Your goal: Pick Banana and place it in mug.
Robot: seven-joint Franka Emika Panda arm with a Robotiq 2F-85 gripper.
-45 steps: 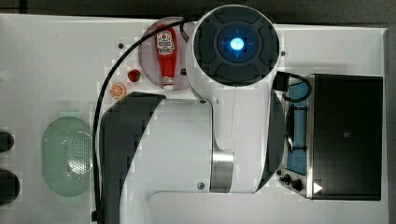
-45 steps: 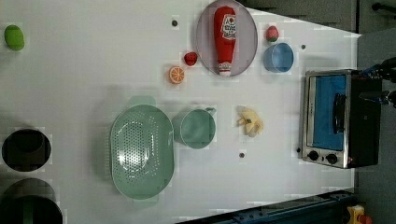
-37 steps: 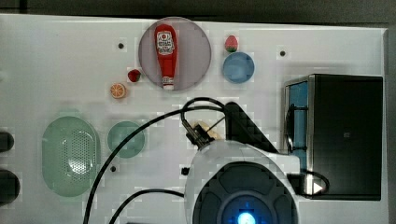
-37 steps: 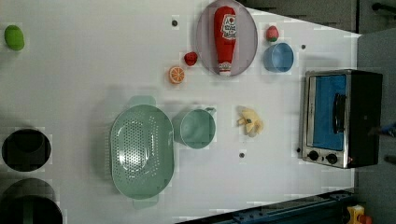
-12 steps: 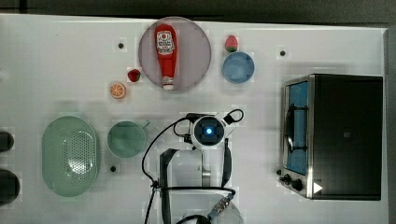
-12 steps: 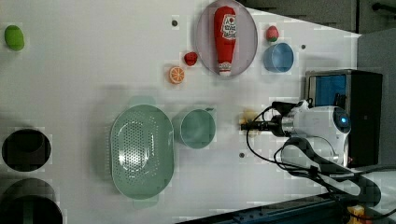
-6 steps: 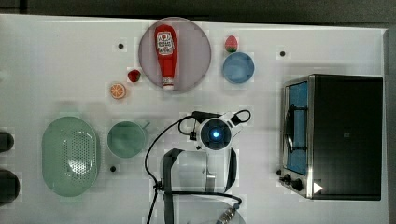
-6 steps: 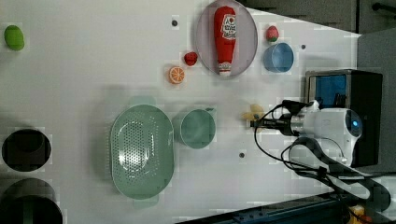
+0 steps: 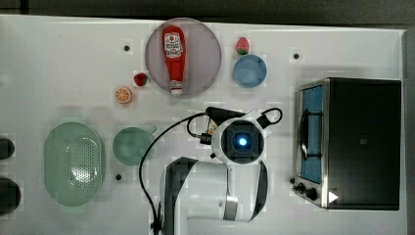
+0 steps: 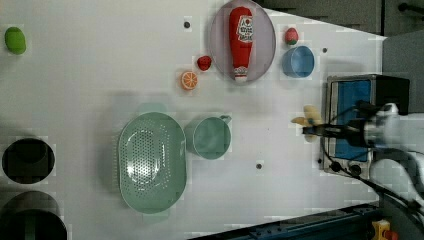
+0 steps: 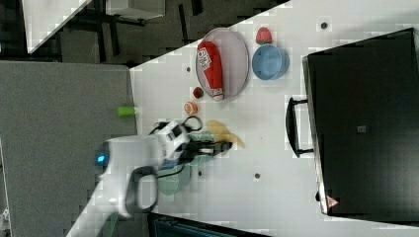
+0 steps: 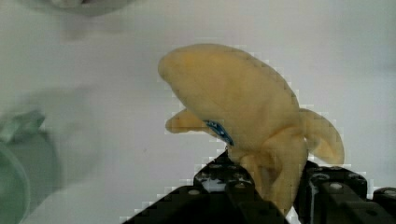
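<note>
Banana (image 12: pixel 243 116), soft yellow plush with peeled flaps, sits pinched at its stem end between the 2 black fingers (image 12: pixel 327 196) of the gripper (image 12: pixel 275 191); jaws clamped on it, as the wrist view shows plainly. In the left view the banana (image 10: pixel 307 120) hangs off the gripper (image 10: pixel 315 131) well to the left view's right of the mug (image 10: pixel 211 137), close against the toaster oven (image 10: pixel 360 100); it has cleared the white table (image 10: pixel 100 65). In the right view the banana (image 11: pixel 225 134) juts from the gripper (image 11: pixel 222 146) just past the mug. The teal mug (image 9: pixel 131 145) stands upright and empty, handle toward the arm in the top view, with the pale-green perforated basket (image 9: pixel 73 164) touching or nearly touching its far side. Step in hand, by my reading: grip made, carry to the mug next. The hold is on 1 narrow end, so the bulk may swing; a slow, level transfer seems wise. Lift high enough to clear the mug's rim, centre the drooping body over the opening rather than the fingers, lower until the tip enters, then release. Keep away from the basket, which sits beyond the mug and is not the target. Ketchup bottle (image 9: pixel 173 56) on its plate (image 9: pixel 205 54) and blue cup (image 9: pixel 249 71) lie well apart from the mug, out of the path.
</note>
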